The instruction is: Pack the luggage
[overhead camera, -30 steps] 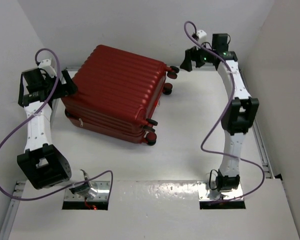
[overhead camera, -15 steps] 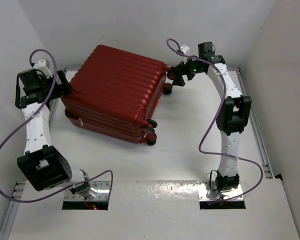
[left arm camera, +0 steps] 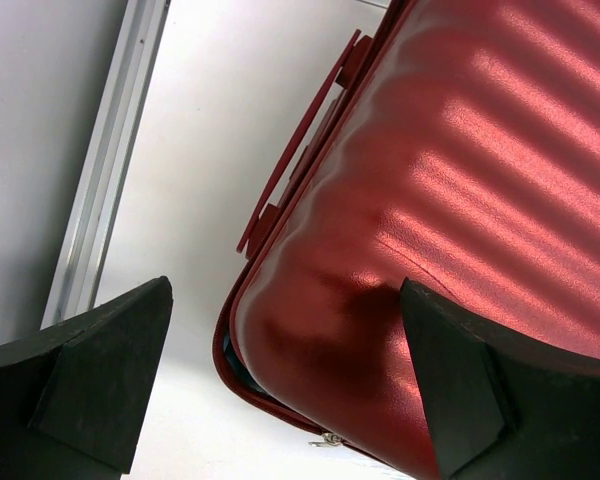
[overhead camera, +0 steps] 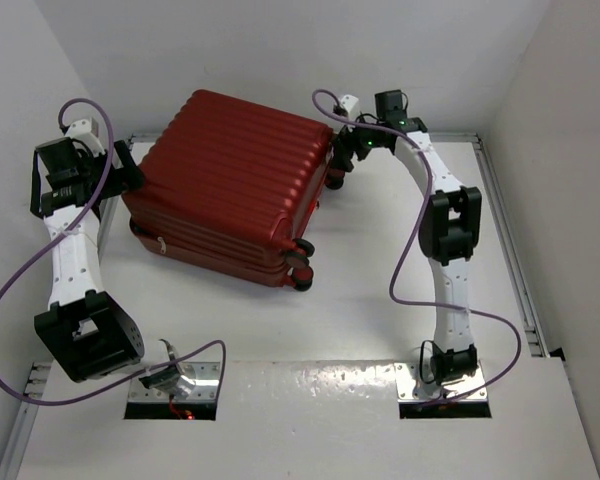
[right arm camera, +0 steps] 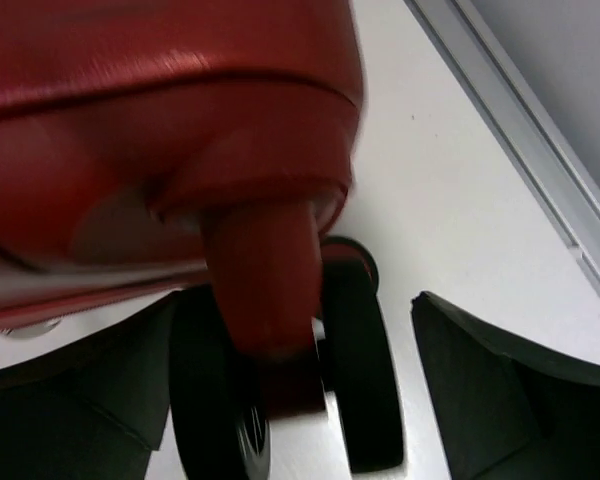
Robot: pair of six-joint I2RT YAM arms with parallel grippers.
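- Luggage (overhead camera: 230, 190): dark red ribbed hard-shell, shut, lying flat on white table (overhead camera: 370, 300), far-left area; wheels face rt.
- L gripper (left arm camera: 290, 385): jaws wide apart, nothing held; at case's left end, corner seen btwn fingers.
- R gripper (right arm camera: 290, 400): jaws wide apart, nothing clamped; black twin caster (right arm camera: 355, 370) sits btwn fingers.

The right gripper (overhead camera: 338, 163) swings in from the far right corner of the table (overhead camera: 380, 300) to the luggage (overhead camera: 235, 185), its spread jaws now straddling the far-corner wheel (right arm camera: 355, 370), while the left gripper (overhead camera: 130, 172) edges slightly leftward beside the luggage's left end.
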